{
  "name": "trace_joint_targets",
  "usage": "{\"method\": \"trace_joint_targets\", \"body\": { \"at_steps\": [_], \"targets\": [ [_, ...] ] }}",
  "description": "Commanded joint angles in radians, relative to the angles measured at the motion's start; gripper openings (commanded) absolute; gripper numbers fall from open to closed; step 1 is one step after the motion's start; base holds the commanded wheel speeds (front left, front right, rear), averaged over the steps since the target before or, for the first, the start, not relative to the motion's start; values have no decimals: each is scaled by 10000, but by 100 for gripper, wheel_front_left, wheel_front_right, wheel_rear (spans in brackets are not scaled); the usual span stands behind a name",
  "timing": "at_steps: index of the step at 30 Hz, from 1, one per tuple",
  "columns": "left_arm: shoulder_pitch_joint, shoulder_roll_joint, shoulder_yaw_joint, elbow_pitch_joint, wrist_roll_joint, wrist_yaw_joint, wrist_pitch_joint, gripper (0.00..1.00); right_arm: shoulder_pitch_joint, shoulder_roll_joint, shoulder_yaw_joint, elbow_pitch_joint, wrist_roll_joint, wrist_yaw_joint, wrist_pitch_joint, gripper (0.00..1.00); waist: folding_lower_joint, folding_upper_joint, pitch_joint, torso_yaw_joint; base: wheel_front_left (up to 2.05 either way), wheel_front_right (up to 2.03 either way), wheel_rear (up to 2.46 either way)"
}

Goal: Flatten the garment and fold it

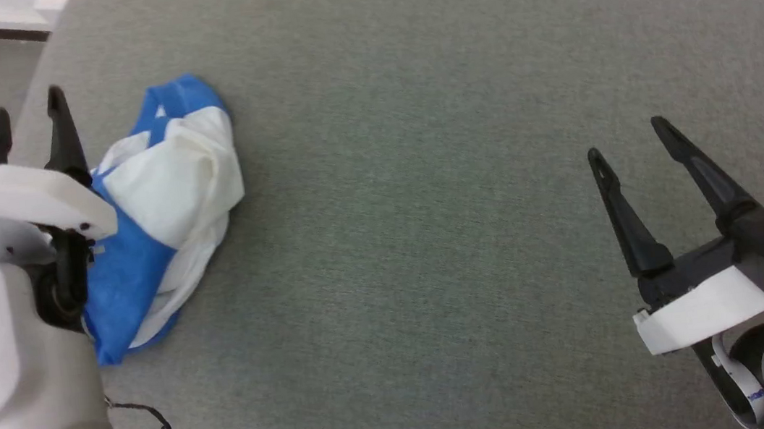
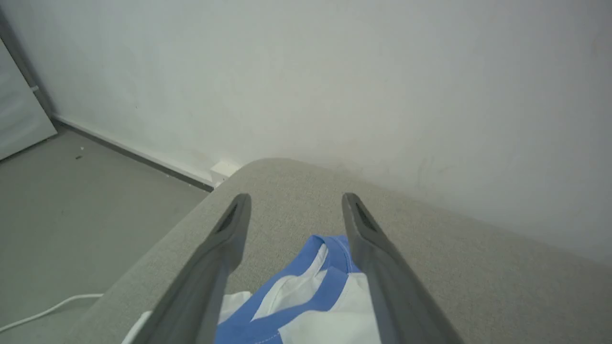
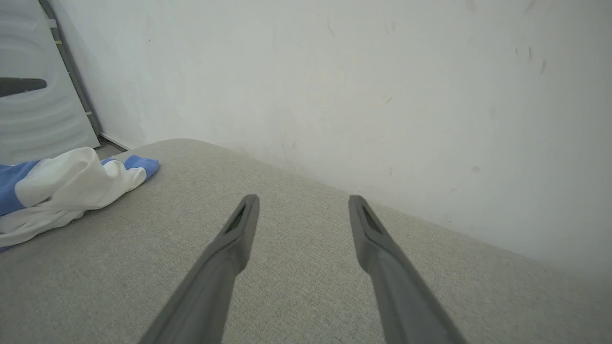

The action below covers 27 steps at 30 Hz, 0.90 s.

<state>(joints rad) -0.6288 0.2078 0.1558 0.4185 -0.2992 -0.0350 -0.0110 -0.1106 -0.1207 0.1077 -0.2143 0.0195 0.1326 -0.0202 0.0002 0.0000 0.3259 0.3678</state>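
The garment is seen crumpled at the left side of the grey padded surface. The left gripper is poised over its left edge with fingers spread wide, nothing clasped, cloth showing between them. The right gripper, likewise parted and empty, is seen well apart from it.

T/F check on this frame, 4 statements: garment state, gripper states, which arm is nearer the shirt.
1. The garment lies on the grey cushion. True.
2. The left gripper and the right gripper are both open. True.
3. The garment is spread flat. False: it is crumpled in a heap.
4. The right gripper is the one nearer the garment. False: the left gripper is beside it, and the right gripper is well apart from it.
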Motion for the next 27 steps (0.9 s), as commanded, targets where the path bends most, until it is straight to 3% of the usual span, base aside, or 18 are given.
{"method": "trace_joint_targets", "body": {
  "at_steps": [1,8,14,15,16,17,18,21,25,27],
  "targets": [
    [-501,204,107,763,-378,-127,742,100,-243,-60,70,-94,90,-18,-88,100,-2,0,709,-670,0,0,0],
    [-1440,807,274,3360,-1353,-209,4367,100,-546,-163,312,-43,324,-19,-200,100,-2,0,1133,-965,0,0,0],
    [-1318,982,183,4498,-1743,-175,6768,100,-721,-167,419,86,409,-19,-290,100,-2,0,1144,-1246,0,0,0],
    [-1270,1020,114,4579,-1721,-176,7025,96,-738,-168,425,114,410,-19,-309,100,-2,0,1117,-1289,0,0,0],
    [-1218,1055,34,4648,-1694,-190,7281,41,-748,-160,433,152,416,-19,-329,100,-2,0,1074,-1332,0,0,0],
    [-1171,1094,-76,4695,-1635,-208,7526,5,-744,-146,426,194,422,-19,-353,100,-2,0,1019,-1359,0,0,0],
    [-1136,1140,-185,4694,-1564,-229,7696,0,-735,-124,411,233,428,-19,-378,100,-2,0,962,-1380,0,0,0],
    [-1091,1256,-329,4513,-1453,-266,7700,0,-686,-35,388,389,445,-19,-468,100,-2,0,696,-1435,0,0,0],
    [-1071,1608,-551,3967,-1000,-251,6645,0,-561,115,374,644,424,-19,-632,100,-2,0,148,-1487,0,0,0],
    [-1151,1775,-644,3591,-653,27,5891,0,-474,202,335,751,406,-19,-718,100,-2,0,-172,-1504,0,0,0]
  ]
}}
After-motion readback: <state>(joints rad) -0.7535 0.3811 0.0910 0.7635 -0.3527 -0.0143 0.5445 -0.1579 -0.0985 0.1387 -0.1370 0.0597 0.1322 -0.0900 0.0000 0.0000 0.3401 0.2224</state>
